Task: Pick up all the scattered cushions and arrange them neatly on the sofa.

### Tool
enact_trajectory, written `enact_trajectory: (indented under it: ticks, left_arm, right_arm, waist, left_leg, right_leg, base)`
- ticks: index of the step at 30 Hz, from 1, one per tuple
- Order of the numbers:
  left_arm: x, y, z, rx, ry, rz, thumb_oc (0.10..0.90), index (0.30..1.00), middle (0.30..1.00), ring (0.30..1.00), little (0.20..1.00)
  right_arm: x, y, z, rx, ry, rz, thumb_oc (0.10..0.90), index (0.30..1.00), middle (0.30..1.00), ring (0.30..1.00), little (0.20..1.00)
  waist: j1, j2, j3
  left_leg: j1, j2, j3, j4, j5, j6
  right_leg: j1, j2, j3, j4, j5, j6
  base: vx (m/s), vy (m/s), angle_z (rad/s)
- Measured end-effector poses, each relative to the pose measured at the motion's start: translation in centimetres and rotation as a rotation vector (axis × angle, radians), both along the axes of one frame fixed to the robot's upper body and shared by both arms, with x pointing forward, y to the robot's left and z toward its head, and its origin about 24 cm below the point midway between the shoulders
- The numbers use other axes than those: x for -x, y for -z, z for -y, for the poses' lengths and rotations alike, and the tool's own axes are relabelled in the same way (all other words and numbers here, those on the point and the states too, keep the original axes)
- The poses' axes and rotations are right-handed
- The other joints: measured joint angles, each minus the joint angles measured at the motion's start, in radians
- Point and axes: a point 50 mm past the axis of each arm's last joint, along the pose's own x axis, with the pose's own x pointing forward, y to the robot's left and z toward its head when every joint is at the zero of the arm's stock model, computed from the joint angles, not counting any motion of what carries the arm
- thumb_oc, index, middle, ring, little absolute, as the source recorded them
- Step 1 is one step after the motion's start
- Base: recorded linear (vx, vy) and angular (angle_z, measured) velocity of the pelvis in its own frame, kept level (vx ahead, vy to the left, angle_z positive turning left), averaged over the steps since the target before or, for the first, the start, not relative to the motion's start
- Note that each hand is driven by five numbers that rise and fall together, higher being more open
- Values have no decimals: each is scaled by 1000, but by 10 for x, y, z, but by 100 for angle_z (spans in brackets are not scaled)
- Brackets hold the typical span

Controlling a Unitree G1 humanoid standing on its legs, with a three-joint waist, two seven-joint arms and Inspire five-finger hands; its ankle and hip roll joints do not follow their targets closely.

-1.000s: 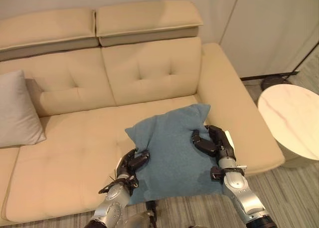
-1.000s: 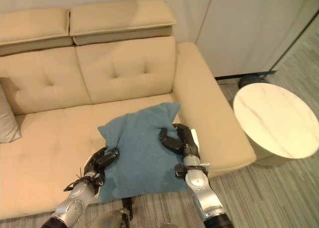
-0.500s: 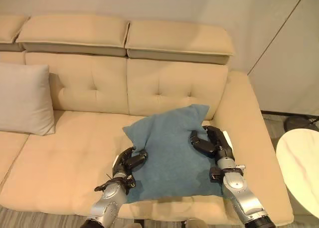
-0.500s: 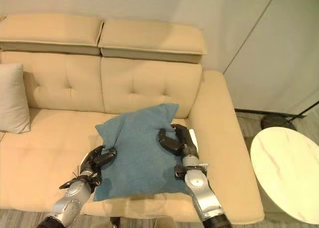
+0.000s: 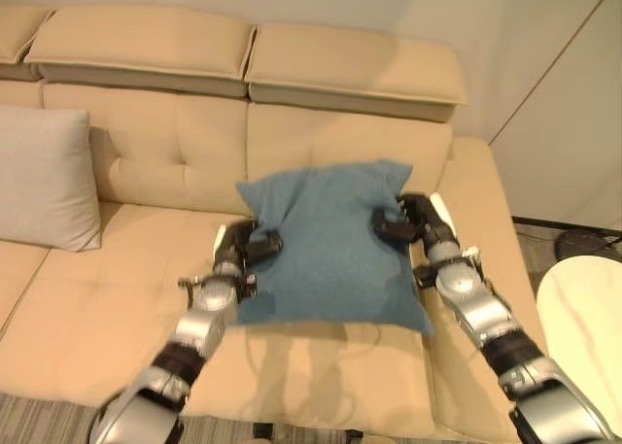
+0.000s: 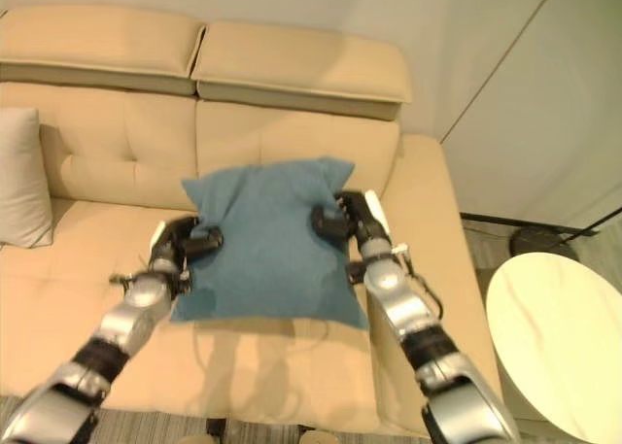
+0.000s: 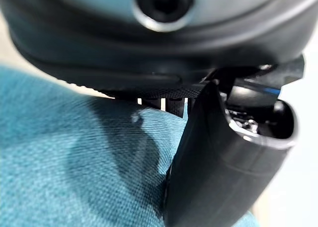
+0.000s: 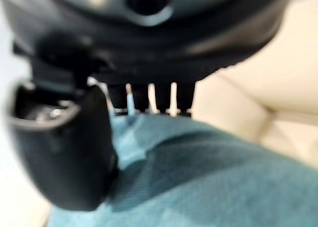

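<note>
A blue cushion (image 5: pixel 330 240) hangs upright above the beige sofa's seat (image 5: pixel 126 308), close to the backrest at the right end. My left hand (image 5: pixel 245 246) pinches its left edge, thumb in front and fingers behind. On the opposite edge my right hand (image 5: pixel 408 222) grips the same way. In the left wrist view the thumb (image 7: pixel 223 167) presses into the blue cloth (image 7: pixel 74 177). The right wrist view has its thumb (image 8: pixel 64 157) on the blue cushion (image 8: pixel 198 187) too. A grey cushion (image 5: pixel 41 177) leans upright against the backrest at the sofa's left.
The sofa's right armrest (image 5: pixel 486 230) lies just past my right hand. A round white marble side table (image 5: pixel 583 318) stands right of the sofa. White cabinet doors (image 6: pixel 544 104) line the wall behind it.
Both hands have lifted the blue cushion up and back toward the backrest, arms stretched further out. The camera has also shifted a little.
</note>
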Motion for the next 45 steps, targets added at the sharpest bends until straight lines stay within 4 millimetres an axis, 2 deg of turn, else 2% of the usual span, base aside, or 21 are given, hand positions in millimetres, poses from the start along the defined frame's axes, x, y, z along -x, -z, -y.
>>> enact_trajectory:
  ticks: [3, 6, 8, 9, 10, 12, 14, 16, 20, 23, 24, 25, 27, 29, 30, 31, 32, 33, 34, 41, 45]
  left_arm:
    - [-10, -14, -5, -33, -39, 41, 400, 300, 300, 300, 300]
    - [-20, -31, -11, -110, -51, 77, 400, 300, 300, 300, 300]
    - [-27, -43, -9, -150, -46, 109, 400, 300, 300, 300, 300]
    - [-28, -44, -9, -158, -44, 109, 400, 300, 300, 300, 300]
    - [-43, -73, 1, -231, -19, 173, 400, 300, 300, 300, 300]
    - [-54, -112, 3, -283, -38, 269, 400, 300, 300, 300, 300]
    - [-57, -132, 10, -308, -48, 332, 400, 300, 300, 300, 300]
    - [-58, -139, 15, -333, -42, 357, 400, 300, 300, 300, 300]
    - [-62, -132, 16, -376, -46, 332, 400, 300, 300, 300, 300]
    - [-64, -134, 14, -383, -65, 324, 400, 300, 300, 300, 300]
    - [-65, -136, 14, -393, -71, 327, 400, 300, 300, 300, 300]
    - [-67, -139, 15, -414, -75, 328, 400, 300, 300, 300, 300]
    - [-69, -146, 19, -408, -74, 344, 400, 300, 300, 300, 300]
    - [-69, -154, 17, -373, -86, 377, 400, 300, 300, 300, 300]
    - [-69, -158, 13, -361, -98, 390, 400, 300, 300, 300, 300]
    - [-69, -156, 14, -362, -95, 387, 491, 436, 436, 436, 436]
    - [-69, -155, 15, -364, -92, 385, 491, 436, 436, 436, 436]
    - [-70, -160, 16, -359, -91, 401, 656, 684, 684, 684, 684]
    - [-71, -168, 14, -355, -100, 420, 800, 900, 900, 900, 900]
    - [-75, -164, -3, -386, -91, 340, 800, 900, 900, 900, 900]
    - [-73, -167, -23, -225, -118, 326, 800, 900, 900, 900, 900]
  right_arm:
    - [-8, -16, -6, 88, -8, 55, 400, 300, 300, 300, 300]
    - [-20, -31, -12, 138, -12, 82, 400, 300, 300, 300, 300]
    - [-28, -41, -11, 161, 10, 98, 400, 300, 300, 300, 300]
    - [-29, -42, -11, 167, 14, 97, 400, 300, 300, 300, 300]
    - [-40, -79, -4, 208, 48, 173, 400, 300, 300, 300, 300]
    - [-46, -113, -6, 228, 71, 261, 400, 300, 300, 300, 300]
    - [-50, -128, -3, 227, 109, 295, 400, 300, 300, 300, 300]
    - [-51, -126, 0, 233, 136, 292, 400, 300, 300, 300, 300]
    - [-54, -122, -1, 273, 133, 279, 400, 300, 300, 300, 300]
    - [-54, -124, -4, 285, 115, 295, 400, 300, 300, 300, 300]
    - [-56, -127, -5, 300, 115, 302, 400, 300, 300, 300, 300]
    - [-57, -132, -6, 316, 114, 314, 400, 300, 300, 300, 300]
    - [-58, -143, -6, 318, 132, 339, 400, 300, 300, 300, 300]
    - [-58, -157, -9, 313, 137, 375, 400, 300, 300, 300, 300]
    - [-59, -156, -12, 305, 142, 381, 400, 300, 300, 300, 300]
    - [-60, -154, -12, 304, 147, 370, 430, 345, 345, 345, 345]
    - [-60, -154, -11, 304, 149, 368, 522, 484, 484, 484, 484]
    - [-60, -158, -10, 300, 154, 375, 800, 900, 900, 900, 900]
    - [-62, -163, -10, 303, 158, 372, 800, 900, 900, 900, 900]
    - [-69, -163, 0, 351, 156, 224, 800, 900, 900, 900, 900]
    - [-70, -157, 0, 345, 138, 192, 800, 900, 900, 900, 900]
  waist:
    - [2, 20, 2]
    - [0, 23, 4]
    - [-1, 14, 10]
    - [-1, 13, 11]
    - [2, 58, 30]
    - [-1, 57, 63]
    - [-2, 52, 77]
    - [-5, 50, 94]
    - [3, 49, 100]
    - [4, 51, 102]
    - [4, 60, 117]
    - [6, 64, 122]
    - [-8, 49, 123]
    - [5, 52, 149]
    - [-5, 17, 176]
    - [0, 12, 178]
    - [10, 26, 178]
    - [0, 44, 180]
    - [-1, 29, 189]
    - [0, 28, 189]
    - [1, 28, 189]
  left_leg:
    - [-2, -2, -1, 0, 0, 0]
    - [-44, -8, -1, 25, 0, -1]
    - [-159, -32, 7, 152, -21, -14]
    - [-172, -38, 9, 172, -21, -14]
    - [-188, -22, 46, -29, 124, 47]
    - [-240, -21, 53, -31, 124, 48]
    - [-272, -36, 56, -31, 124, 48]
    - [-275, -38, 56, -32, 124, 48]
    - [-278, -22, 61, -32, 124, 48]
    - [-298, 1, 78, -32, 124, 49]
    - [-301, 13, 77, -31, 128, 55]
    - [-310, 13, 78, -31, 127, 56]
    - [-342, -30, 78, -31, 126, 53]
    - [-388, -30, 86, 8, 116, 41]
    - [-502, -48, 88, 139, 56, 42]
    - [-472, -38, 82, 44, 106, 43]
    - [-439, -21, 81, -4, 172, 46]
    - [-433, 2, 86, -33, 152, 40]
    - [-442, -4, 90, -33, 155, 38]
    - [-433, -23, 103, -33, 170, 33]
    - [-419, -18, 103, -33, 176, 30]
  right_leg:
    - [2, -3, 1, 0, 0, 0]
    - [-24, -8, 1, 0, 3, -5]
    - [-52, -38, 2, 1, 28, -29]
    - [-56, -42, 3, 1, 29, -30]
    - [-106, -22, 7, 1, 29, -21]
    - [-183, -26, 10, 28, 19, 11]
    - [-202, -34, 12, -1, 35, 31]
    - [-207, -37, 7, -1, 38, 33]
    - [-230, -28, 11, 24, 41, 38]
    - [-302, -11, 30, 103, 34, 47]
    - [-360, -10, 28, 167, -6, 75]
    - [-370, -9, 27, 138, -42, 78]
    - [-335, -33, 26, -4, 69, 41]
    - [-362, -31, 28, -2, 71, 24]
    - [-377, -50, 33, -1, 85, 6]
    - [-382, -35, 35, -1, 86, 6]
    - [-385, -14, 38, -1, 86, 6]
    - [-392, 3, 37, -1, 85, 7]
    - [-405, 0, 37, -2, 89, 9]
    - [-399, -14, 35, -2, 92, 12]
    - [-388, -4, 35, -2, 96, 8]
  base:
    - [-40, -15, 7]
    - [-60, 7, 8]
    - [-121, 16, 25]
    - [-116, 20, 15]
    - [-84, 21, 10]
    - [-43, 18, -9]
    - [-23, 15, -11]
    - [-27, 14, -3]
    - [-13, 9, -13]
    - [-2, -14, -24]
    - [-31, -5, -27]
    - [-8, -5, -5]
    - [10, -6, 20]
    - [-17, -1, 11]
    - [-21, -14, 13]
    - [0, 0, 0]
    - [-17, -25, -22]
    - [-14, -28, -17]
    - [-21, -48, -4]
    - [-4, -31, -2]
    - [7, -27, -4]
